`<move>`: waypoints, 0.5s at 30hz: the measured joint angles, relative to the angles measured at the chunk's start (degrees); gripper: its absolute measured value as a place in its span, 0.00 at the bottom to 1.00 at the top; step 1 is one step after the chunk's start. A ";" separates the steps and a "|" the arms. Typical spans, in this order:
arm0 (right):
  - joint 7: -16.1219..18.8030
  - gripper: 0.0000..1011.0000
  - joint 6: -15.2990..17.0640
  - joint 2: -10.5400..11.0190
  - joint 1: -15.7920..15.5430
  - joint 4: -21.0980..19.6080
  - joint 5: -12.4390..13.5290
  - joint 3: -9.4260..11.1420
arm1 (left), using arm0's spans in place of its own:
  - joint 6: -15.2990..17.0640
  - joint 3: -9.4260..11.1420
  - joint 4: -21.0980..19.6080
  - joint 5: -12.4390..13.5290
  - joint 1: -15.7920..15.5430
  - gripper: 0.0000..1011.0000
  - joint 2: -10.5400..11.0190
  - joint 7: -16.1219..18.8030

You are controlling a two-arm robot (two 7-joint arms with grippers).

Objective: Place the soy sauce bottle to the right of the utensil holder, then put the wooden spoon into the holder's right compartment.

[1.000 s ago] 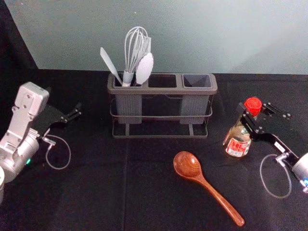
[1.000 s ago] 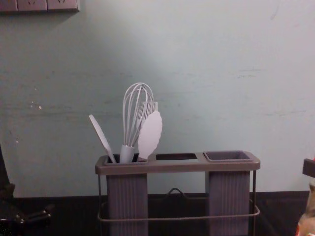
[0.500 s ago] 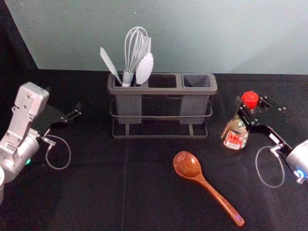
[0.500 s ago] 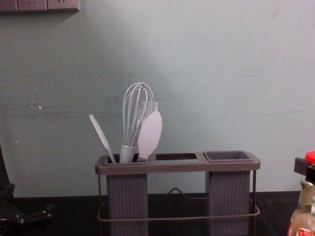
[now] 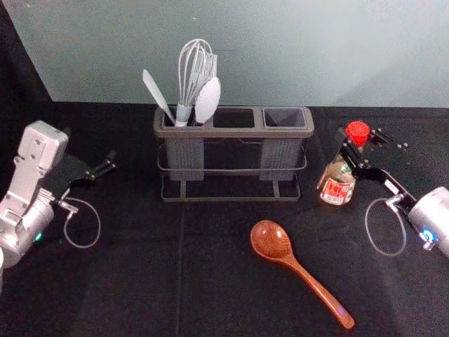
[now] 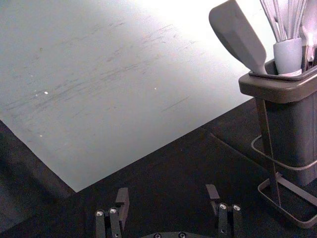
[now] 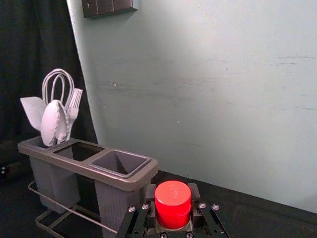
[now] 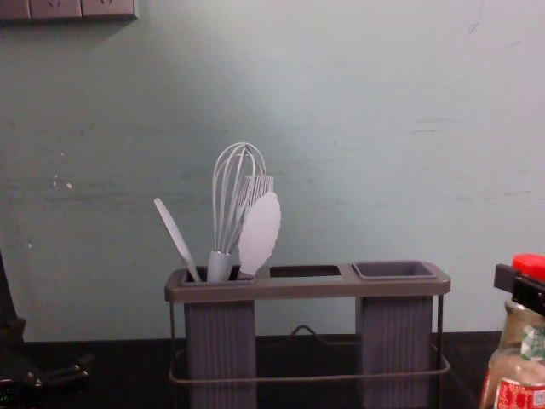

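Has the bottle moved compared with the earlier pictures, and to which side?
Yes. In the chest view, the bottle has come leftward, closer to the right end of the holder, which has stayed in the same place.

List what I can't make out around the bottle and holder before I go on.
Soy sauce bottle's base: chest view, cut off by the lower edge.
Bottle's body: right wrist view, hidden by red cap and right gripper.
Label's small print: head view, too small.
Right compartment's floor: head view, hidden by its walls.
Whisk's lower end: chest view, hidden inside left compartment.
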 joint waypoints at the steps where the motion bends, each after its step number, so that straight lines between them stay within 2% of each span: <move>1: 0.26 0.38 -0.19 -0.12 0.64 0.77 0.10 -0.18 | 0.00 0.00 0.00 0.00 0.00 1.00 0.00 0.00; 15: 0.88 0.38 -1.17 -1.39 5.05 5.72 -0.22 -1.69 | 0.00 0.00 0.00 0.00 0.00 1.00 0.00 0.00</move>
